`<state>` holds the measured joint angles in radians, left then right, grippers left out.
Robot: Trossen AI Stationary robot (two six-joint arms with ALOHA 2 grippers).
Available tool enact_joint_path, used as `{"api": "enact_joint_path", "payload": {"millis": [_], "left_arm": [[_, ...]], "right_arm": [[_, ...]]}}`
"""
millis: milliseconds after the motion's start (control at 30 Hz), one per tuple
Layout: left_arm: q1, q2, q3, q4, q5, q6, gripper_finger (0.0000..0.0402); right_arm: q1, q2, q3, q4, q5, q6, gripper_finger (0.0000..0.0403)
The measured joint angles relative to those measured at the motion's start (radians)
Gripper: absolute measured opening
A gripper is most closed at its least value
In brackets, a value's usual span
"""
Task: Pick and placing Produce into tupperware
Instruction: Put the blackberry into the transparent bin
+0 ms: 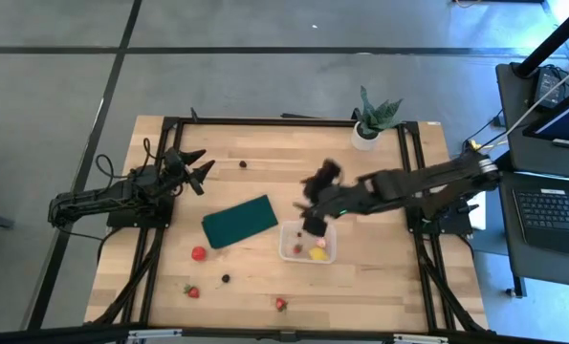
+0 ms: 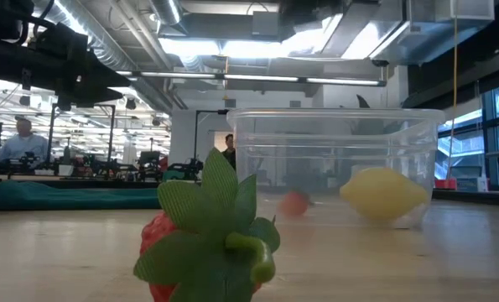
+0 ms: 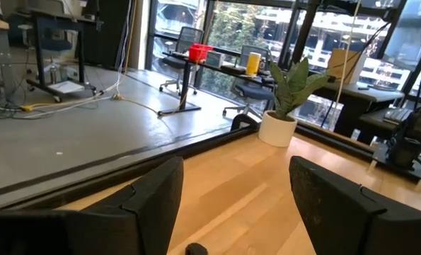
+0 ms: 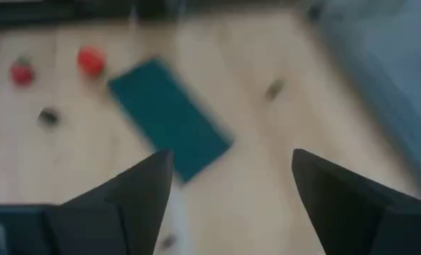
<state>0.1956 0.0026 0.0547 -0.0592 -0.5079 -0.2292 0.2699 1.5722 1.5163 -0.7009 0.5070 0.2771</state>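
Observation:
The clear tupperware (image 1: 308, 242) stands on the table right of the middle. It holds a yellow lemon (image 1: 318, 254) and a small red fruit (image 1: 298, 248); the low view shows the tub (image 2: 333, 159), the lemon (image 2: 383, 193) and the red fruit (image 2: 295, 203). My right gripper (image 1: 309, 201) hovers open and empty above the tub's far left corner; its wrist view (image 4: 231, 205) shows nothing between the fingers. My left gripper (image 1: 200, 164) is open and empty at the far left. Loose on the table are a red round fruit (image 1: 199, 253), two strawberries (image 1: 191, 290) (image 1: 280, 304) and two dark berries (image 1: 226, 278) (image 1: 243, 163).
A dark green flat pad (image 1: 239, 221) lies left of the tub. A green potted plant (image 1: 373, 122) stands at the far edge. The near strawberry (image 2: 207, 243) fills the front of the low view. There is bare wood near the table's near right corner.

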Motion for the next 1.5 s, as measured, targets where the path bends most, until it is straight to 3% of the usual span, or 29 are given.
{"api": "enact_joint_path", "payload": {"millis": [167,500,733,1033,1233,1500], "left_arm": [[0.0,0.0,0.0,0.001,0.0,-0.001,0.025],[0.0,0.0,0.0,0.017,0.0,0.0,0.025],[0.0,0.0,0.0,0.025,-0.05,0.002,0.025],[0.0,0.032,0.032,0.05,0.001,0.099,0.025],[0.0,0.202,0.178,0.003,0.054,0.142,0.025],[0.007,0.622,0.521,-0.33,0.058,0.234,0.025]], "right_arm": [[-0.022,-0.181,-0.047,0.005,0.152,-0.121,0.029],[-0.149,-0.619,-0.544,0.239,0.109,-0.042,0.0289],[-0.168,-0.824,-0.943,0.657,0.08,0.037,0.0289],[-0.167,-0.875,-1.277,1.278,0.067,-0.07,0.0289],[-0.167,-0.875,-1.319,1.39,0.066,-0.076,0.0289],[-0.167,-0.875,-1.319,1.401,0.065,-0.079,0.0289]]}}
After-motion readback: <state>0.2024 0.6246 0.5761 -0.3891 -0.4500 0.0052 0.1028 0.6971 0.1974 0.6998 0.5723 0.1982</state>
